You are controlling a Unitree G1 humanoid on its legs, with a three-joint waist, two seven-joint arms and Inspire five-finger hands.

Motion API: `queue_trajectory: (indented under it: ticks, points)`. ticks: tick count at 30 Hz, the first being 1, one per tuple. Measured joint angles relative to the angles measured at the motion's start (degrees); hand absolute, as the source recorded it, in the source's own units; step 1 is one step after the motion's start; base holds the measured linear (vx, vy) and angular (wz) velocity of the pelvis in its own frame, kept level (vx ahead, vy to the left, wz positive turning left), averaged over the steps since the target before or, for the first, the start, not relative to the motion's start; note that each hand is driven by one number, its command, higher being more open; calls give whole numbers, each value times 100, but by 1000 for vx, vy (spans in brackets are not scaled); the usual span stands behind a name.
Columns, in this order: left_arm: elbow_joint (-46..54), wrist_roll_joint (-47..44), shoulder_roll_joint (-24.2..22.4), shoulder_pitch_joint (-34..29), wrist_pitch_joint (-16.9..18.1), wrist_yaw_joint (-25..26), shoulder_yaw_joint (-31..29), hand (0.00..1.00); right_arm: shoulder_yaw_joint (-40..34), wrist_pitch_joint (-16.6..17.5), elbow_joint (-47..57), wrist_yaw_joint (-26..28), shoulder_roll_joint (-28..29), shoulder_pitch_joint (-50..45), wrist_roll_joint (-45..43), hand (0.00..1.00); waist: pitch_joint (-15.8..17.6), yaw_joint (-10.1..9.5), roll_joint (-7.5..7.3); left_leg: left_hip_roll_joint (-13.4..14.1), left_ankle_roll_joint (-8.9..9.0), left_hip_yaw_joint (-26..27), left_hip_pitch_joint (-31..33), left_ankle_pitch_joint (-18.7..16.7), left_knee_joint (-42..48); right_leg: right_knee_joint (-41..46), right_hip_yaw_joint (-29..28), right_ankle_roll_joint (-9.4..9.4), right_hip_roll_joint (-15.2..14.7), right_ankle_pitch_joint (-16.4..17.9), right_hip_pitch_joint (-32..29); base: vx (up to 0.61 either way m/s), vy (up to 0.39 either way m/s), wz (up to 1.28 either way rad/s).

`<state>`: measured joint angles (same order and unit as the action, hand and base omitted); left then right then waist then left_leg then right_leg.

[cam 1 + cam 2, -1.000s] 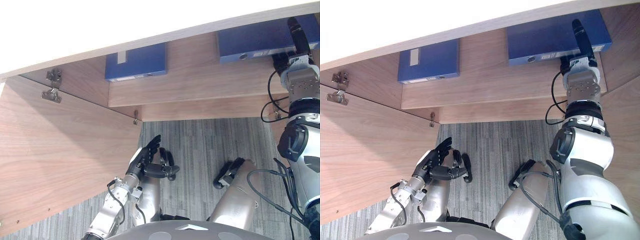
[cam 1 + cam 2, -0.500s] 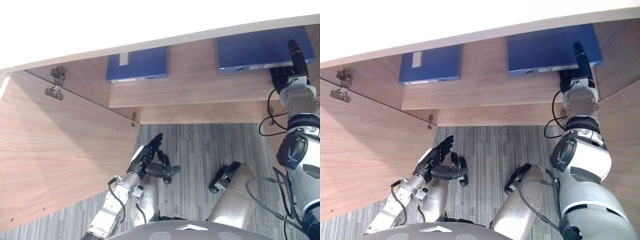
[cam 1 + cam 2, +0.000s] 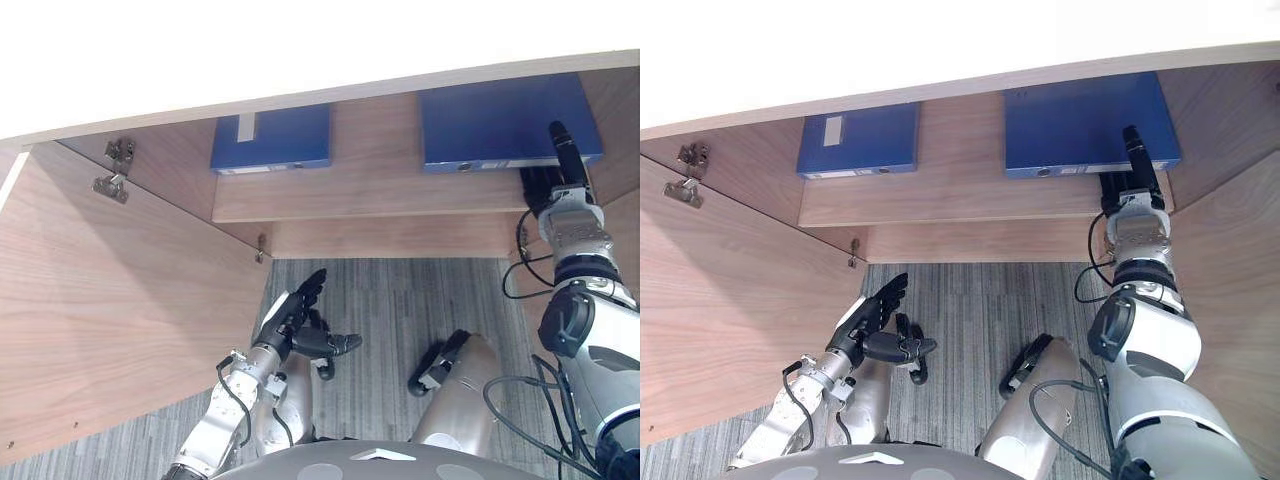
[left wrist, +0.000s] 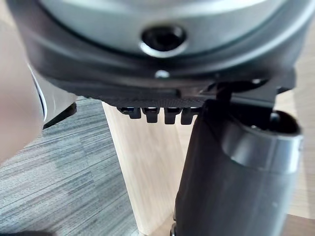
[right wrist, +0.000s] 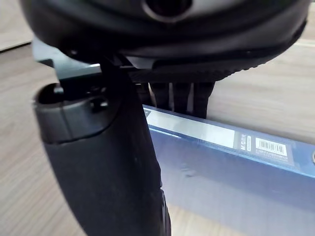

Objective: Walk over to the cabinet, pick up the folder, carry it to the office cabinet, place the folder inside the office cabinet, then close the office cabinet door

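Observation:
A blue folder (image 3: 500, 115) lies flat on the wooden shelf (image 3: 370, 190) inside the office cabinet, at the right. My right hand (image 3: 565, 185) is at its near edge with the straight thumb (image 5: 113, 172) resting over the blue cover (image 5: 236, 172). Its fingers (image 5: 182, 98) run straight to the folder's labelled spine, their tips hidden behind it. My left hand (image 3: 285, 320) hangs open and empty low over the carpet, fingers straight, close to the open left door (image 3: 100, 300).
A second blue folder (image 3: 272, 135) lies on the same shelf to the left. The left door stands swung wide, hinges (image 3: 110, 170) showing. A wooden panel (image 3: 1240, 250) flanks the right arm. The white cabinet top (image 3: 300, 50) overhangs. Grey carpet (image 3: 400, 300) lies below.
My right hand has slid back toward me, so less of the thumb overlaps the folder, which stays on the shelf. The camera has shifted slightly. The left hand has barely moved.

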<state>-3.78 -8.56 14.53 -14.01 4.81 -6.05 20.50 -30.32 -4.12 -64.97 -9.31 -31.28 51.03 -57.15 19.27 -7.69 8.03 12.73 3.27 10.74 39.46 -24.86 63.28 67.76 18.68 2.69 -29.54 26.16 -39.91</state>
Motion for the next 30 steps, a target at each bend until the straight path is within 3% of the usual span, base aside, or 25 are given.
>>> queue_trajectory:
  ticks: [16,24,30]
  points:
    - [-12,-2,-12,1,-6,-52,-3,100,56,-31,-1,20,51,-68,19,100,-28,-8,-58,31,2,-29,-21,20,-46,-95,64,-4,64,-34,74,0,0,0]
    - [-143,-2,-13,-6,-18,-112,8,100,176,-59,7,-14,239,-51,71,100,-98,-1,-166,148,3,7,-130,20,-91,-227,97,-36,188,-89,174,4,1,-6]
    - [-317,-3,-19,-29,-120,-167,102,100,164,-176,14,-18,252,-56,460,100,-125,-1,-193,187,21,13,-302,31,-199,-387,149,-36,266,-150,378,2,2,-2]
